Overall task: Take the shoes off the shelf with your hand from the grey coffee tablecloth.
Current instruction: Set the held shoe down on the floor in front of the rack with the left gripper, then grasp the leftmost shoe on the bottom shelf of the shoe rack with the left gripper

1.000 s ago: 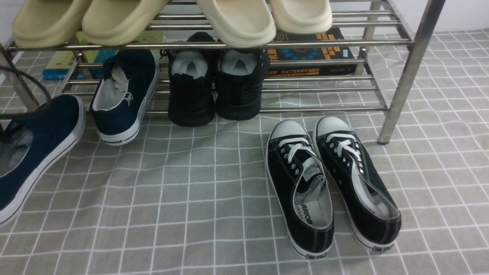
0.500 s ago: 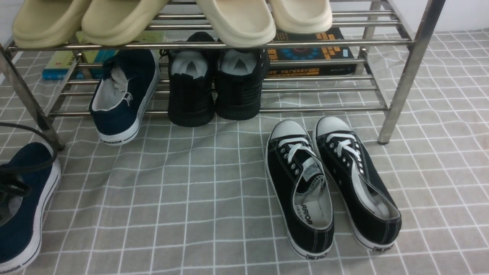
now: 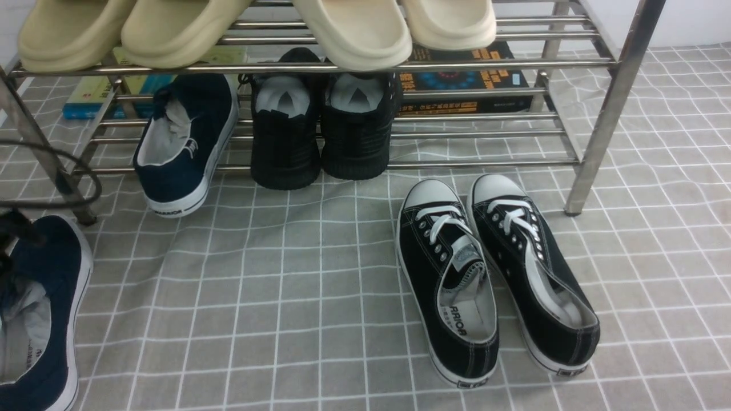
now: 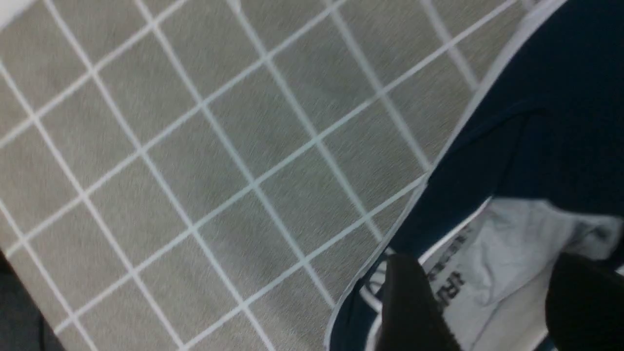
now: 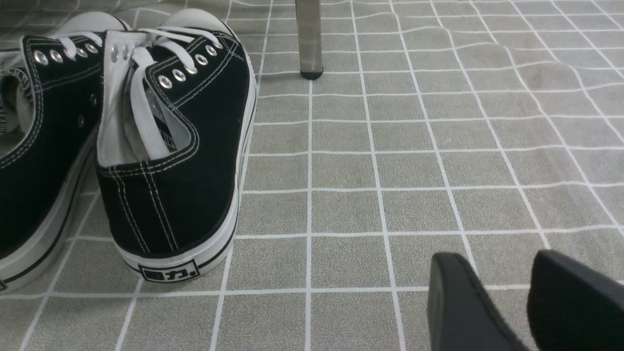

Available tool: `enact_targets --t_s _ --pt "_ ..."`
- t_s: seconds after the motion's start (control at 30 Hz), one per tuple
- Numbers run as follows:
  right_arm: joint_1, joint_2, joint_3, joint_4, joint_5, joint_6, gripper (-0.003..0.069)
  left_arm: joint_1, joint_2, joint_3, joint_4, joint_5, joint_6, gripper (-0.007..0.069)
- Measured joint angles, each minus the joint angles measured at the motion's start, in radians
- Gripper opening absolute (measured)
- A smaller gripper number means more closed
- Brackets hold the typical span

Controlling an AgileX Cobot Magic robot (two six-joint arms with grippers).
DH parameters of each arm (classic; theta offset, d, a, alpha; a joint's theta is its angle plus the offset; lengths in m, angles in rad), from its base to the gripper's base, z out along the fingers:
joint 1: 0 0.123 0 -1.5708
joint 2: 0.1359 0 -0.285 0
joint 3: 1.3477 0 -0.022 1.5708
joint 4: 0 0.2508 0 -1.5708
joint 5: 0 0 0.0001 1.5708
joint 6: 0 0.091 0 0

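One navy slip-on shoe [image 3: 43,319] lies on the grey checked tablecloth [image 3: 297,297] at the near left, sole down. Its grey lining [image 4: 507,253] shows in the left wrist view. My left gripper [image 4: 497,292] hangs just over that shoe's opening, open; its black fingers [image 4: 414,312] stand wide apart with only lining between them. In the front view only its black cable and part of the gripper show. The other navy shoe [image 3: 185,142] sits heel-out on the lower tier of the steel shelf [image 3: 599,114]. My right gripper [image 5: 490,261] hovers open over bare cloth.
Two all-black knit shoes [image 3: 320,131] share the lower tier, with books [image 3: 462,80] behind. Beige slippers [image 3: 354,28] sit on the top tier. A pair of black lace-up sneakers [image 3: 491,274] stands on the cloth near the shelf's right leg [image 5: 308,39].
The navy shoe at the left came down from a raised, tilted pose and now rests on the cloth. The left jaws have spread apart and let it go.
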Motion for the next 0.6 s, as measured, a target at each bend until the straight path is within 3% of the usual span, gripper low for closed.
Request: enact_targets --t_s 0.1,0.23,0.27,0.4,0.5,0.6 --pt "0.0 0.0 0.0 0.0 0.0 0.0 0.0239 0.0 -0.001 -0.083 -0.036 0.012 0.081 0.0405" --pt "0.0 0.0 0.0 0.0 0.0 0.0 0.0239 0.0 0.0 -0.194 -0.194 0.007 0.255 0.0356" --pt "0.0 0.0 0.0 0.0 0.0 0.0 0.0239 0.0 0.011 -0.241 -0.287 0.024 0.369 0.0279" --pt "0.0 0.0 0.0 0.0 0.0 0.0 0.0239 0.0 0.076 -0.327 -0.509 0.128 0.587 0.006" --pt "0.0 0.0 0.0 0.0 0.0 0.0 0.0239 0.0 0.117 -0.364 -0.576 0.117 0.622 0.001" --pt "0.0 0.0 0.0 0.0 0.0 0.0 0.0239 -0.015 0.157 -0.383 -0.597 0.073 0.614 0.0024"
